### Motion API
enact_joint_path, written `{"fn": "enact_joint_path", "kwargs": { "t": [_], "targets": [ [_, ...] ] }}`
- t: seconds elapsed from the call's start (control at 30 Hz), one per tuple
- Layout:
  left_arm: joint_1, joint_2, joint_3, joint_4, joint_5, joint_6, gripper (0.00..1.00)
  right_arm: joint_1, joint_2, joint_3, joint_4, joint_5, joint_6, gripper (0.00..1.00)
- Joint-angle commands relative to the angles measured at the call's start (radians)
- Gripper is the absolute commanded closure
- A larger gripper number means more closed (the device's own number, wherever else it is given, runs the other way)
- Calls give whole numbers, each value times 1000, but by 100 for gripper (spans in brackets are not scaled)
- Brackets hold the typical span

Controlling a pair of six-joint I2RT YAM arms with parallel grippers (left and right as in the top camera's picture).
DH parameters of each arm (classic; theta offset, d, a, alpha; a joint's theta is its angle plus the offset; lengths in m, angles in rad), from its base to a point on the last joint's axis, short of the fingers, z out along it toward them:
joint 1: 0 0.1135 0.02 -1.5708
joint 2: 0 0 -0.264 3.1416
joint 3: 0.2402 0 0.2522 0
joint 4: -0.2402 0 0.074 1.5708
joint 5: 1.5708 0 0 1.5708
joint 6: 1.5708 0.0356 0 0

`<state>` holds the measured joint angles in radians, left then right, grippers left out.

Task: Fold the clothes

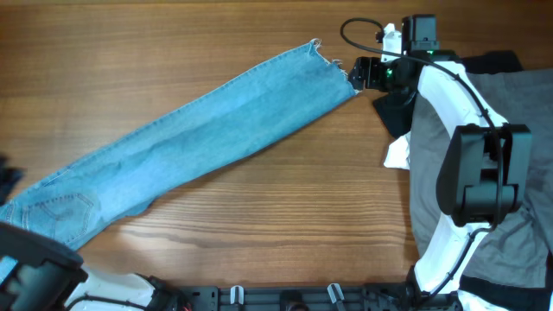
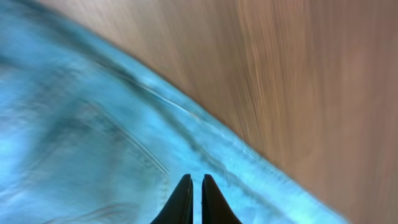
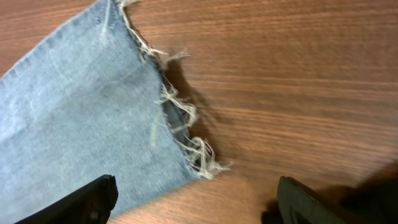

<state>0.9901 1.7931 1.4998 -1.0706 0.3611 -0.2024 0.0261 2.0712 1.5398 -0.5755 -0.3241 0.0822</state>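
Note:
The light-blue jeans (image 1: 190, 147) lie flat in a long diagonal from the lower left to the upper middle of the table, with a stitched back pocket (image 1: 65, 207) at the lower left end. The frayed hem (image 1: 333, 65) is at the upper end. My right gripper (image 3: 199, 205) is open just beside the hem's lower corner (image 3: 202, 158), and it also shows in the overhead view (image 1: 359, 73). My left gripper (image 2: 193, 180) is shut, with its tips over the pocket stitching of the denim (image 2: 93, 124); that view is blurred.
Larger grey trousers (image 1: 518, 173) lie heaped at the right edge under the right arm. A white piece (image 1: 397, 155) and a black piece (image 1: 393, 117) lie at their left side. The left arm's base (image 1: 34, 263) is at the bottom left. Bare wood (image 1: 285, 225) runs along the front.

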Motion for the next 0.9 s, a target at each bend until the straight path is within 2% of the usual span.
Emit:
{"fn": "enact_joint_path", "kwargs": {
  "t": [0.0,0.03,0.13,0.17,0.23,0.37,0.53,0.6,0.67,0.73,0.87],
  "targets": [
    [-141,-11,-154,57,-45,31,92,37,68,5,50,-132,-176,21],
    [-177,-11,-197,73,-64,31,91,54,83,5,69,-145,-186,25],
    [-256,-11,-283,104,-218,30,84,101,121,5,147,-124,-184,26],
    [-276,-11,-309,118,-297,-4,81,124,153,5,191,5,-133,23],
    [-277,-11,-322,125,-356,-53,76,132,177,5,244,160,-64,23],
    [-273,-11,-322,125,-364,-53,69,130,157,28,289,142,-188,32],
    [-273,-11,-322,140,-363,-53,63,123,166,36,309,45,-188,33],
    [-273,-11,-322,144,-363,-52,62,124,185,36,307,27,-183,40],
    [-273,-11,-322,143,-363,-52,61,124,216,33,293,28,-179,43],
    [-273,-11,-322,143,-363,-51,61,117,226,33,279,27,-177,69],
    [-273,-11,-322,144,-362,-48,61,110,45,34,282,28,-187,95]
  ]
}}
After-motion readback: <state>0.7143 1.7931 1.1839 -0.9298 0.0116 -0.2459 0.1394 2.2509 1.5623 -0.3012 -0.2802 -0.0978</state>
